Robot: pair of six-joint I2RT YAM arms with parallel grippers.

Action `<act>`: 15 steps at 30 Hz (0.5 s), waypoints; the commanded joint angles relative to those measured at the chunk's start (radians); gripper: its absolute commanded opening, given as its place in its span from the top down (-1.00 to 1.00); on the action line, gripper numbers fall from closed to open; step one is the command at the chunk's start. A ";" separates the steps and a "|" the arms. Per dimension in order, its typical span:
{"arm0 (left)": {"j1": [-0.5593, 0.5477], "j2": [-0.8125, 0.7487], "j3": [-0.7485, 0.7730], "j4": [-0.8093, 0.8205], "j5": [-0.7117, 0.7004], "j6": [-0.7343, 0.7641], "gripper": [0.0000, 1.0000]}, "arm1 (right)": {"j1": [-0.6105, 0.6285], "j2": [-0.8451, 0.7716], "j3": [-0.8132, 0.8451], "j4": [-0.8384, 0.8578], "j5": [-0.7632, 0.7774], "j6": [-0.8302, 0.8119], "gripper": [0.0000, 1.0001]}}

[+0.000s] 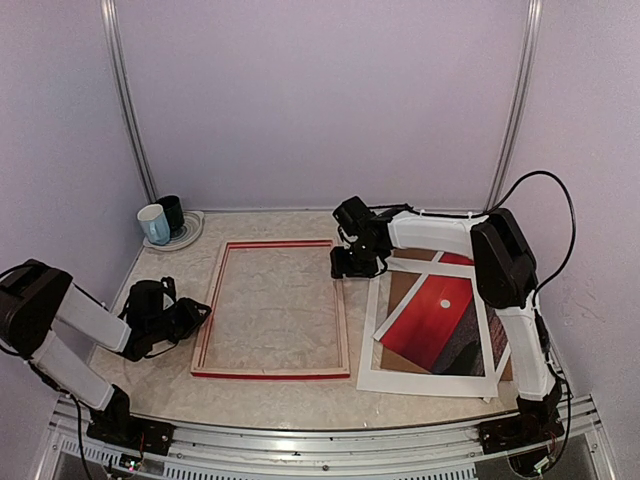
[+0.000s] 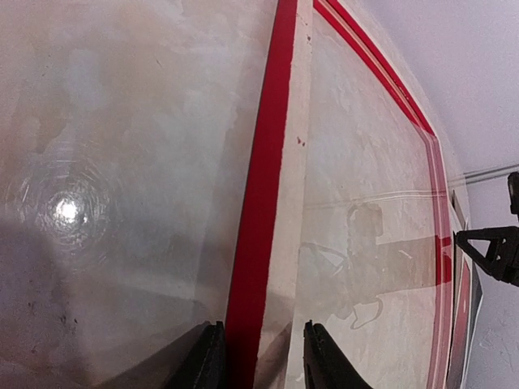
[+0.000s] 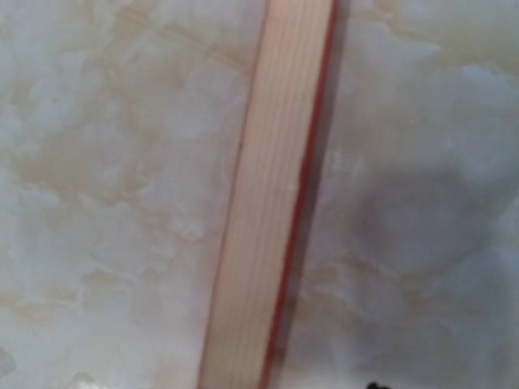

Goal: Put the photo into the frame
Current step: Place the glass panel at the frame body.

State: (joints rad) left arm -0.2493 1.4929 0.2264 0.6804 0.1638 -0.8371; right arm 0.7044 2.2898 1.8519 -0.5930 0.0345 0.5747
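The frame [image 1: 270, 372] lies flat mid-table, pale wood with red edges. In the left wrist view its left rail [image 2: 272, 203] runs between my left gripper's [image 2: 261, 356] fingers, the right one standing clear of it. From above, the left gripper [image 1: 196, 314] sits at that rail's middle. My right gripper [image 1: 352, 268] hangs over the frame's far right corner. Its wrist view shows the right rail [image 3: 263, 203] close up and blurred. Only one dark fingertip [image 3: 374, 386] shows, clear of the rail. The photo [image 1: 432, 322], a red sky with a white sun, lies tilted to the right of the frame.
The photo rests on a brown backing board [image 1: 404, 290] inside a white mat [image 1: 420, 384]. Two mugs stand on a plate [image 1: 186, 236] at the back left. Walls close the table on three sides.
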 commanded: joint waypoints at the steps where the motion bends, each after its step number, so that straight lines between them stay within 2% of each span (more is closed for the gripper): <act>1: -0.021 0.024 -0.029 -0.077 0.052 -0.016 0.32 | -0.005 0.020 0.042 0.010 0.022 0.014 -0.09; 7: -0.037 0.030 -0.025 -0.077 0.048 -0.021 0.32 | -0.007 0.037 0.066 -0.012 0.057 0.008 -0.03; 15: -0.064 0.039 0.008 -0.153 -0.043 0.004 0.34 | -0.007 0.082 0.099 -0.035 0.075 0.007 -0.01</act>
State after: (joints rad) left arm -0.2890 1.4990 0.2329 0.6777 0.1574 -0.8478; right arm 0.7036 2.3249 1.9202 -0.6006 0.0814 0.5777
